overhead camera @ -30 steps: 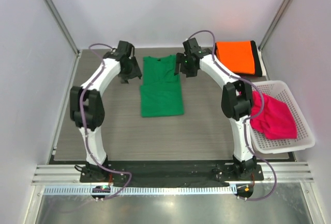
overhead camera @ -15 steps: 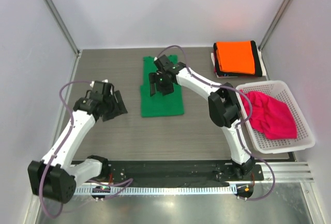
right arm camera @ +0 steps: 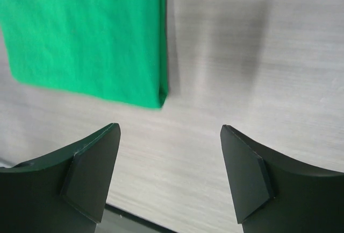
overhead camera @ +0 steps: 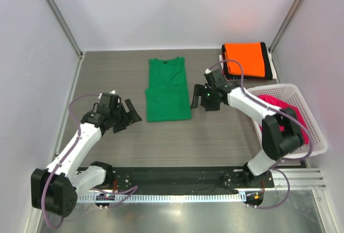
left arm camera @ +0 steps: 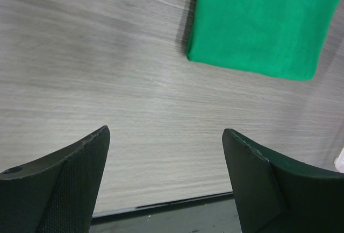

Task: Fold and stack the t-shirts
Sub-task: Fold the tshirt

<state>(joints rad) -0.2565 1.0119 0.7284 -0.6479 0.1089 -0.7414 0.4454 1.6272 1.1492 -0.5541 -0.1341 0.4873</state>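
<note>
Finding 1. A bright green cloth t-shirt lies flat near the middle of the grey wood-grain table, folded lengthwise into a narrow strip with its neck toward the far wall.

Finding 2. The left gripper hovers over bare table just left of the strip's near corner. Its jaws are spread wide and hold nothing (the left wrist view shows only table between the fingers).

Finding 3. The right gripper sits just right of the strip's near right corner, with its jaws likewise spread and empty. It is close to the cloth edge but not touching it.

Finding 4. An orange folded t-shirt rests on a black t-shirt at the far right corner.

Finding 5. A magenta-pink t-shirt lies crumpled in the white plastic mesh basket at the right, partly hidden by the right arm.
</note>
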